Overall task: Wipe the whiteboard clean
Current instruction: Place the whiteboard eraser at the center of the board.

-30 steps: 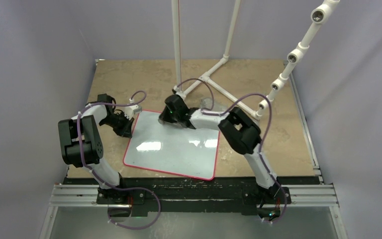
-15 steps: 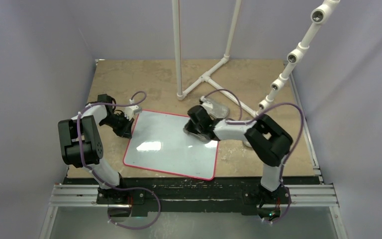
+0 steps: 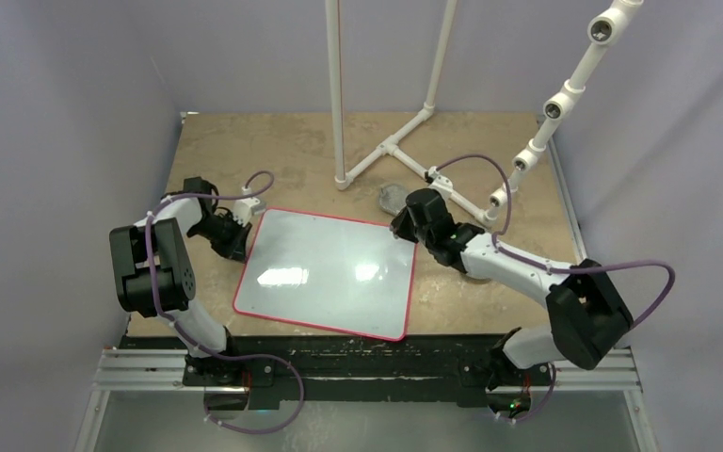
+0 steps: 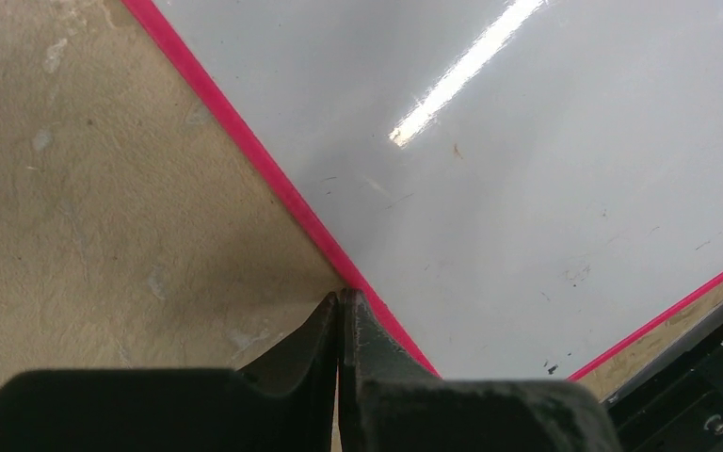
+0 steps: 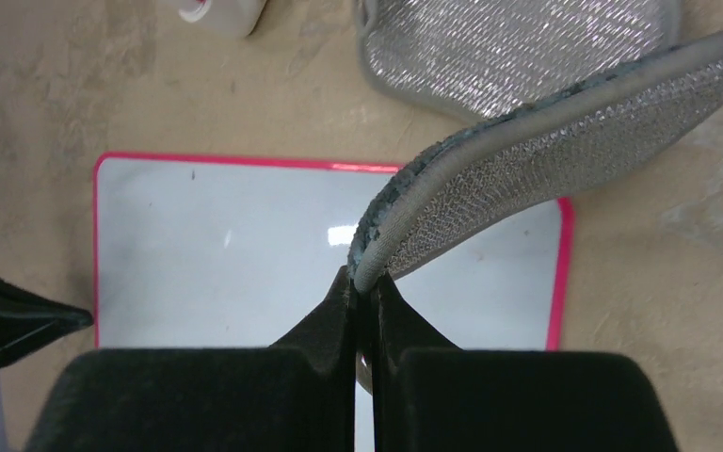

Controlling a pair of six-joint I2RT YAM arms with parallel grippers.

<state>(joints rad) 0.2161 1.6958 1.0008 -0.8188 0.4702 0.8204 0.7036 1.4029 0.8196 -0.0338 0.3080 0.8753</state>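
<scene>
The whiteboard (image 3: 325, 273) lies flat on the tan table, glossy white with a thin red rim and only tiny specks on it (image 4: 527, 188). My left gripper (image 3: 242, 245) is shut with nothing in it, its tips (image 4: 341, 299) resting at the board's left rim. My right gripper (image 3: 405, 226) hovers by the board's upper right corner, shut on the edge of a silvery-grey oval pad (image 5: 546, 141). In the right wrist view the pad sticks up and right from the jaws (image 5: 364, 282), above the board (image 5: 245, 245).
A second silvery pad (image 3: 391, 196) (image 5: 518, 47) lies on the table just behind the board's right corner. A white pipe frame (image 3: 386, 151) stands at the back, with a slanted jointed pipe (image 3: 546, 122) to the right. Grey walls enclose the table.
My right arm has swung right with the pad, from the board's upper middle across to its upper right corner. The left arm and the board have not moved.
</scene>
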